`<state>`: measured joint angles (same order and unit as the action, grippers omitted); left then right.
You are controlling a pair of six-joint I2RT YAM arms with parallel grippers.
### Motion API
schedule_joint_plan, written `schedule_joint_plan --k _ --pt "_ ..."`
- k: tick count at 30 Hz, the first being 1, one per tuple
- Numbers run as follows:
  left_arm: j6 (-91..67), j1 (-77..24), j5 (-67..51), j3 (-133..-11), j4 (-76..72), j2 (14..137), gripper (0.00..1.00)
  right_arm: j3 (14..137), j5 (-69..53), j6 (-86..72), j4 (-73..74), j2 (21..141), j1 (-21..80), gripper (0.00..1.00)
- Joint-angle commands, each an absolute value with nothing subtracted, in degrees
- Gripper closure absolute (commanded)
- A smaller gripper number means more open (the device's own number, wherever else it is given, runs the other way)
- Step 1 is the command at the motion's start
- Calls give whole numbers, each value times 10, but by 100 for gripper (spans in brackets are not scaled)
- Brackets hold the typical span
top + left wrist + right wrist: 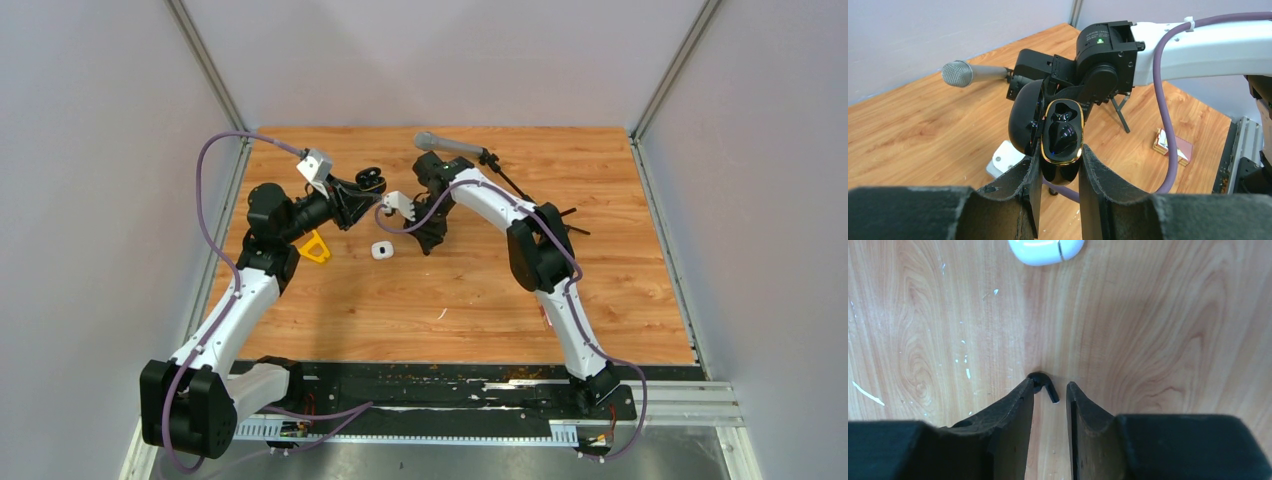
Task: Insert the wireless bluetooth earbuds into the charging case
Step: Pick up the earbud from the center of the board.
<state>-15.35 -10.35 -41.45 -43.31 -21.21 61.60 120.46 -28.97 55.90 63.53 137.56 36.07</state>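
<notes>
Overhead view: left gripper (pixel 360 190) raised over the back-left of the wooden table (pixel 520 300), clamped on the black charging case (pixel 370 177). The right gripper (pixel 428 240) points down at the boards, just beside the white case (pixel 382 250), at its 3 o'clock. The loose earbud is too small to make out here, and the right arm is plainly the nearer to it. A yellow piece (pixel 315 247) lies at 9 o'clock of the white case, a microphone (pixel 448 144) at 12 o'clock, and a thin white sliver (pixel 441 314) well apart toward 5 o'clock. Left wrist view: pads (pixel 1018 200) press both flanks of the black charging case (pixel 1063 135), lid swung open, gold-rimmed mouth toward the camera. A glossy black form fills the lower well and the upper well looks vacant, though that is not certain. Right wrist view: black earbud (pixel 1040 378) lies flat on the table between the fingertips, its bulb touching the 9 o'clock finger (pixel 1008 430) and its stem running toward 5 o'clock, with bare wood between stem and the other finger. The jaws stand narrowly parted, with nothing gripped yet. Judgement: the stem lies skewed to the closing line and may pivot or skid on the smooth laminate. Room around it is ample, and the held case waits at about 10 o'clock.
</notes>
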Motion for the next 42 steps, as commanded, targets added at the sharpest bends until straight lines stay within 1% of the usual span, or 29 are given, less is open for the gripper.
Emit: schedule_joint_plan --k 1,6,12,16,31,42 --pt "-155 -100 -416 -454 -217 605 100 1248 -295 540 610 1372 359 69" --pt "-154 -100 -416 -455 -213 604 100 1262 -303 527 601 1372 356 70" --pt "-154 -100 -417 -460 -213 605 100 1246 -215 520 554 1386 356 73" --pt "-154 -100 -418 -460 -212 605 100 1241 -189 519 544 1394 356 73" --pt "-160 -100 -417 -455 -223 609 100 1169 -199 550 584 1357 364 73" --pt "-167 -100 -416 -447 -238 613 100 1158 -221 541 597 1339 377 73"
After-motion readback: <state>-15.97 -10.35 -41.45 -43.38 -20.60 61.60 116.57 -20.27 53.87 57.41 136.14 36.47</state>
